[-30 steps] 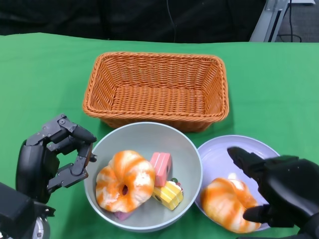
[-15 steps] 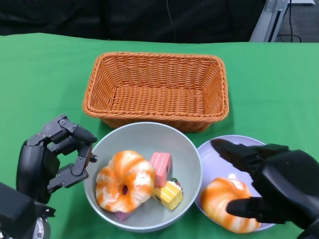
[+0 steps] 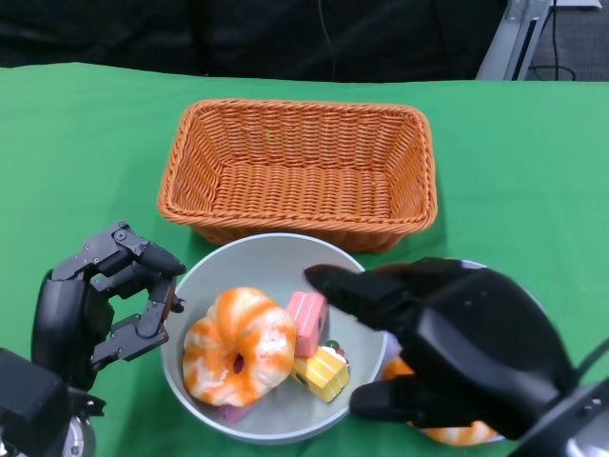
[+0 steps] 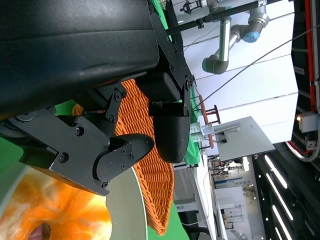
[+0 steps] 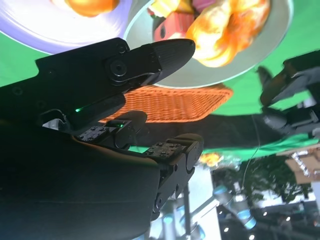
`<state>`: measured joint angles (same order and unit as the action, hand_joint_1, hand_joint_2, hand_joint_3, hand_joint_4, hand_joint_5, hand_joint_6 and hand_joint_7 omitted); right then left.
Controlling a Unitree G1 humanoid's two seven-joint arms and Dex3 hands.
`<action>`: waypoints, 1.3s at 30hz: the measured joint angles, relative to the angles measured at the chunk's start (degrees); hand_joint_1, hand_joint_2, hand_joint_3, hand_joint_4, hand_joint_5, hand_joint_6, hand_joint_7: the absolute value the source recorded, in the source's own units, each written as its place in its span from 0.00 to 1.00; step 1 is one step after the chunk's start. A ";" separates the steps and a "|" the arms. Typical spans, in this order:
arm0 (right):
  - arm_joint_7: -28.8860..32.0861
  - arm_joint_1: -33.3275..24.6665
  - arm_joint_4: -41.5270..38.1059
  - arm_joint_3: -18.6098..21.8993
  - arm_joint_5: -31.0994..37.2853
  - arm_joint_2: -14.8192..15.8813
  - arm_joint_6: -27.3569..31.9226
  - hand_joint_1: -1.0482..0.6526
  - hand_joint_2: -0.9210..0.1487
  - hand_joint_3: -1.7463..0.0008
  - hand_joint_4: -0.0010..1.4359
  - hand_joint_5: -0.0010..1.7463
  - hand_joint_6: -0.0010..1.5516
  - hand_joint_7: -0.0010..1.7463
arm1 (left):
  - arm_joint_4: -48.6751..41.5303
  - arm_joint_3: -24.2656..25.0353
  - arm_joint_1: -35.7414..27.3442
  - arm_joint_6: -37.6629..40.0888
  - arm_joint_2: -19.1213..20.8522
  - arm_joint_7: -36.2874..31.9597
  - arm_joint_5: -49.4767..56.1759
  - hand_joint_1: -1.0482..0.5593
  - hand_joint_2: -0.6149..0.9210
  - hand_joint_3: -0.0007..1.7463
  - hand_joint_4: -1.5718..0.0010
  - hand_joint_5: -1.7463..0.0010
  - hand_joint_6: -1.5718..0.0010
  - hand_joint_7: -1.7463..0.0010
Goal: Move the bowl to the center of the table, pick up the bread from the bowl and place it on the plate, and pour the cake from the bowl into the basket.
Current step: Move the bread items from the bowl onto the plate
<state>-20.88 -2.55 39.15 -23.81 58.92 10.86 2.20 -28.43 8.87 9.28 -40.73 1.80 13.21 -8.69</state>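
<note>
I had the right hand (image 3: 447, 357) hovering over the gap between bowl and plate, fingers spread and holding nothing. One finger reached out above the bowl's (image 3: 271, 255) far-right rim, the thumb pointing low toward its near-right edge. From the head view the hand hid nearly all of the plate (image 3: 473, 266); only a lilac sliver showed past the knuckles, and an orange-striped edge of the bread on the plate (image 3: 457, 435) peeked out beneath the palm. The right wrist view showed that plate (image 5: 60, 40) just beside the bowl (image 5: 260, 50), a bread on it (image 5: 90, 5).

The bowl sat on the green counter (image 3: 86, 152) just in front of the basket (image 3: 298, 171), close to its near wall. Inside lay a second bread (image 3: 238, 345), ring-shaped and orange-streaked, on the left. To its right were a pink cake (image 3: 308, 318) and a yellow cake (image 3: 322, 371), touching each other and the bread.

My left hand (image 3: 100, 305) held nothing, with fingers curled nearly shut, right beside the bowl's left rim. I could not tell whether a fingertip touched it. The left wrist view showed the bread (image 4: 55, 212) and the basket (image 4: 145, 165) beyond the fingers.
</note>
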 measured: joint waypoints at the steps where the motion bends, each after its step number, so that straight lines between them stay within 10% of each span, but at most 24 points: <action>1: -0.39 0.20 0.00 -0.27 0.29 -0.41 0.02 0.17 0.00 0.95 0.43 0.01 0.28 0.01 | 0.00 0.00 0.06 0.00 0.00 -0.09 0.11 0.58 0.80 0.55 0.48 0.10 0.50 0.28; 23: -1.51 11.51 -20.99 -9.69 7.73 -7.09 4.26 0.17 0.00 0.94 0.38 0.00 0.25 0.00 | -0.58 1.18 1.31 -0.99 0.70 -2.55 1.22 0.57 0.84 0.46 0.47 0.13 0.49 0.32; 39: 14.75 18.85 -41.22 -14.24 9.24 -11.04 6.71 0.16 0.00 0.97 0.35 0.00 0.21 0.00 | -3.26 2.45 2.19 -3.55 0.48 -2.87 0.07 0.56 0.83 0.48 0.49 0.09 0.50 0.30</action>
<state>-6.13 16.30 -2.07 -38.04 68.16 -0.18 8.91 -31.69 11.32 11.47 -44.28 2.28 10.34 -8.62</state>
